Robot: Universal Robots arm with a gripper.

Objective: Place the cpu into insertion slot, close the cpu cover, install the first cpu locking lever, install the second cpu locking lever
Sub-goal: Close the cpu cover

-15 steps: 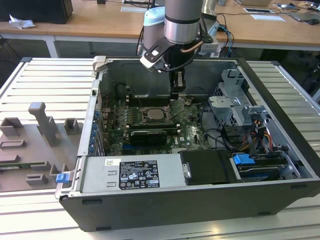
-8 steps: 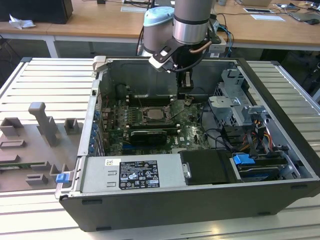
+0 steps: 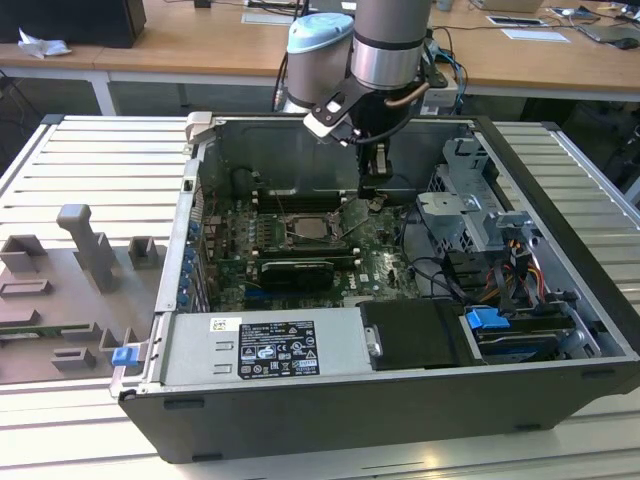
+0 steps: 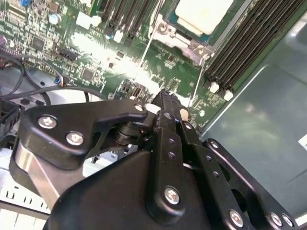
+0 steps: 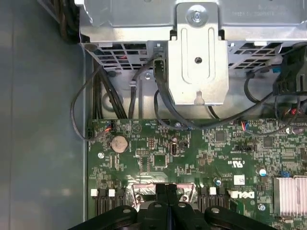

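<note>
The cpu (image 4: 204,14) lies pale and flat in the insertion slot (image 3: 305,228) on the green motherboard inside the open computer case. A silvery frame, the cpu cover (image 4: 180,42), lies around its edge. Two thin metal lever rods (image 4: 197,79) (image 4: 146,48) stick out from the socket's end. My gripper (image 3: 372,198) hangs inside the case, just to the exterior view's right of the socket. Its black fingers are pressed together with nothing showing between them, in both wrist views (image 4: 168,101) (image 5: 167,191). The fingertips sit close above the board near the free end of one lever rod.
Long black memory slots (image 4: 244,43) flank the socket. A metal drive cage (image 3: 470,210) and loose cables (image 3: 440,275) fill the case's right side in the exterior view. The power supply (image 3: 265,345) lies along the front. A grey parts fixture (image 3: 80,270) sits outside on the exterior view's left.
</note>
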